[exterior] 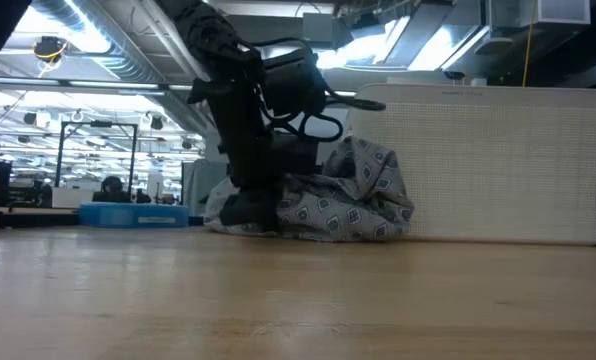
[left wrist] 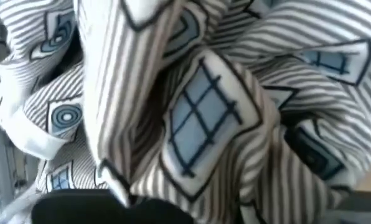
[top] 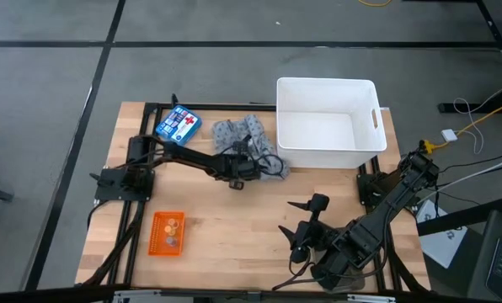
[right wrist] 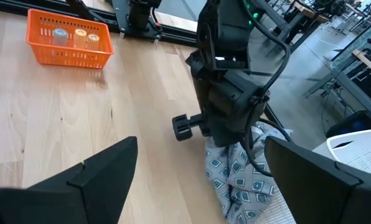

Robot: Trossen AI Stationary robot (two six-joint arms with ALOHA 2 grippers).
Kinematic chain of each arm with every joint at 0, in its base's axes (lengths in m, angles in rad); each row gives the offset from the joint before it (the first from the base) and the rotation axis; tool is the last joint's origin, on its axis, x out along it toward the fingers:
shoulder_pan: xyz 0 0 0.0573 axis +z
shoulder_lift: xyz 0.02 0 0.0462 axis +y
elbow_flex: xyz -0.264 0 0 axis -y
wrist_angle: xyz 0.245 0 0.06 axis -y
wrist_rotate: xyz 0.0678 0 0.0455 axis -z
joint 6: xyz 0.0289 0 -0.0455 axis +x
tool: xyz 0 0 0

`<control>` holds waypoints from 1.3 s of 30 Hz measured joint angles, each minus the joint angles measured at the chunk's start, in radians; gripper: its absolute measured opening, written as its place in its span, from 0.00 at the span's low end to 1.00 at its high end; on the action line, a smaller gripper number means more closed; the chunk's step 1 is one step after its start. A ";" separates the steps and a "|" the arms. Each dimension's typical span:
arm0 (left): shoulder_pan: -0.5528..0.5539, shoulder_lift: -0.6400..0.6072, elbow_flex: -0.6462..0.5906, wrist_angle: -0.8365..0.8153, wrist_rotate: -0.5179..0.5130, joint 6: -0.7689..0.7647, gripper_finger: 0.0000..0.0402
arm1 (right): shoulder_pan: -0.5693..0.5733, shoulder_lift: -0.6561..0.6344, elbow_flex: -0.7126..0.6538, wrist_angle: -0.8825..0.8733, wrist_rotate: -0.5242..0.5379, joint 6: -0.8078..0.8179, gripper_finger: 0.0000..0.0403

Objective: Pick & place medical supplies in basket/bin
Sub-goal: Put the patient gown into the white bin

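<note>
The grey patterned cloth (top: 255,139) lies heaped on the table just left of the white bin (top: 327,147); its folds fill the left wrist view (left wrist: 204,112). My left gripper (top: 234,175) stands down in the cloth's near-left end (exterior: 308,215), shut on it. My right gripper (top: 306,217) hangs open over bare table near the near edge, its fingers wide apart in the right wrist view (right wrist: 201,149). The orange basket (top: 152,231) sits near the near-left corner with small rolls (right wrist: 79,36) lying in it. My left gripper comes at the cloth from above, pointing down. Several bunched folds (left wrist: 129,186) run together at its dark finger (left wrist: 79,208). The cloth itself hides the fingertips. The rest of the cloth rests heaped on the table (exterior: 368,200), slack.
A blue box with a red cross (top: 177,124) lies left of the cloth near the far edge. The bin's wall (exterior: 488,165) stands close on the cloth's right. Open wood lies between the basket and my right gripper. Cables and arm bases crowd the table's right side.
</note>
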 joint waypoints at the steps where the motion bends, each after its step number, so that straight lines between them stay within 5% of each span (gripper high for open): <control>1: 0.000 -0.010 0.000 0.001 -0.002 -0.021 0.08 | 0.000 0.000 0.000 0.000 0.000 -0.002 0.88; 9: 0.000 -0.137 0.000 -0.033 0.036 -0.113 0.08 | 0.000 0.000 0.000 0.001 -0.006 -0.007 0.88; 16: -0.039 -0.362 -0.010 -0.217 0.087 -0.212 0.08 | 0.000 0.000 0.000 0.000 -0.071 -0.011 0.88; 24: -0.121 -0.608 -0.006 -0.331 -0.107 -0.269 0.08 | 0.000 -0.001 0.000 0.000 -0.077 -0.011 0.88; 31: -0.177 -0.726 -0.003 -0.217 -0.272 -0.202 0.08 | -0.001 -0.001 0.000 0.004 -0.048 -0.013 0.88; 39: -0.183 -0.744 -0.003 0.241 -0.415 0.113 0.08 | -0.001 -0.001 0.000 0.008 -0.026 -0.014 0.88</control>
